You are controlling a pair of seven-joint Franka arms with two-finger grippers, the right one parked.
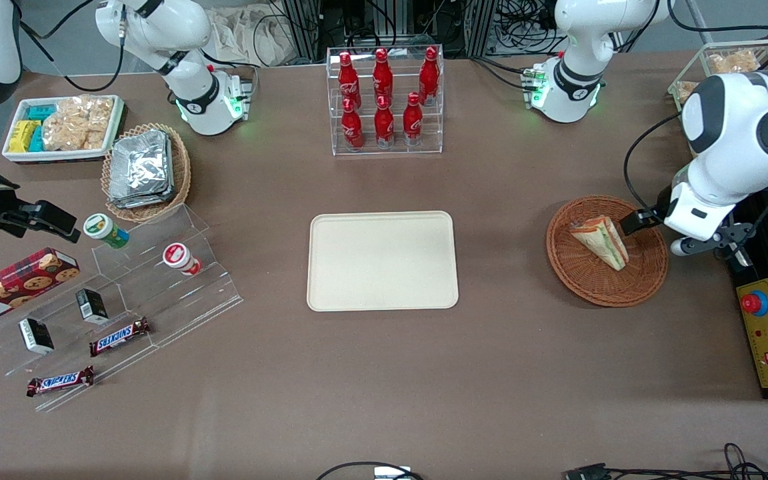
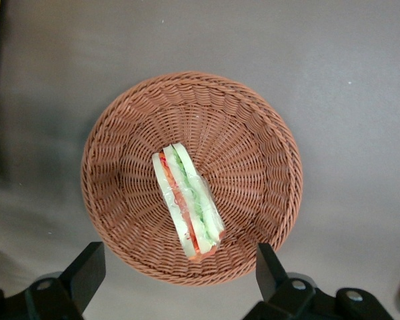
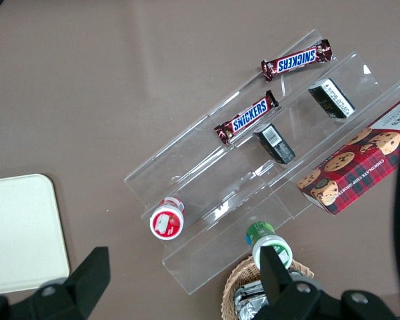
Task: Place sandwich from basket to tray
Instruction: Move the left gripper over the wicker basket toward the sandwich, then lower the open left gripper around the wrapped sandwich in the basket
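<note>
The sandwich (image 1: 601, 241) (image 2: 187, 203), a clear-wrapped white-bread wedge with green and red filling, lies on its side in the round reddish-brown wicker basket (image 1: 597, 297) (image 2: 120, 133). My left gripper (image 1: 651, 230) (image 2: 179, 253) hangs open above the basket's rim on the working arm's side, and nothing is between its black fingers (image 2: 90, 263). It is higher than the sandwich and apart from it. The cream-beige tray (image 1: 383, 260) (image 3: 20, 233) lies bare at the table's middle, well away from the basket toward the parked arm's end.
A clear rack of red bottles (image 1: 384, 100) stands farther from the front camera than the tray. A yellow control box with a red button (image 1: 767, 333) sits beside the basket at the working arm's end. A tan basket of foil packets (image 1: 144, 170), snack steps (image 1: 124, 300) and a white bin (image 1: 64, 127) lie toward the parked arm's end.
</note>
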